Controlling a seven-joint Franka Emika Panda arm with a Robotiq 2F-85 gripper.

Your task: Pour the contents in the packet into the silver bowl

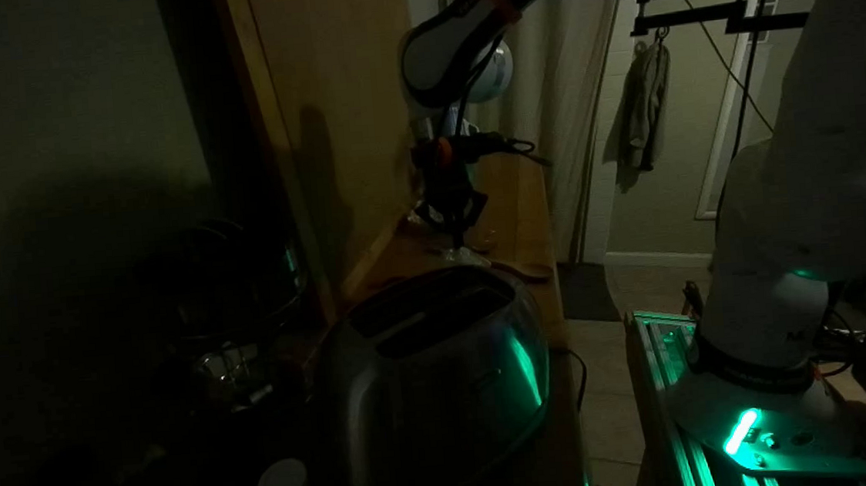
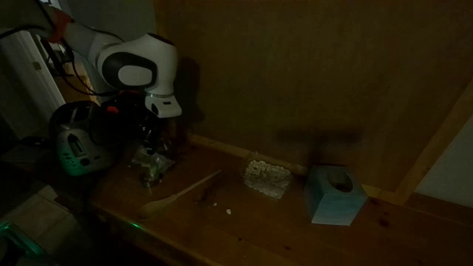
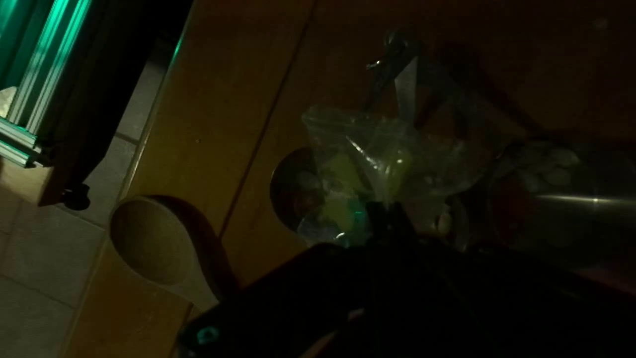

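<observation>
Your gripper (image 3: 386,208) pinches the clear packet (image 3: 380,154), jaws all but closed, over the silver bowl (image 3: 281,186), likely so it empties in

The packet (image 3: 365,136) is clear, wrinkled plastic with glossy highlights; the bowl (image 3: 292,194) looks smooth, its material too dim to tell. The toaster (image 1: 437,397) is smooth, shiny metal. The spoon (image 3: 151,241) is matt wood, the surface (image 2: 266,229) faintly glossy wood. The curtain (image 1: 576,100) and garment (image 1: 648,106) are 2 matt cloths. The box (image 2: 332,208) looks like matt paperboard.
</observation>
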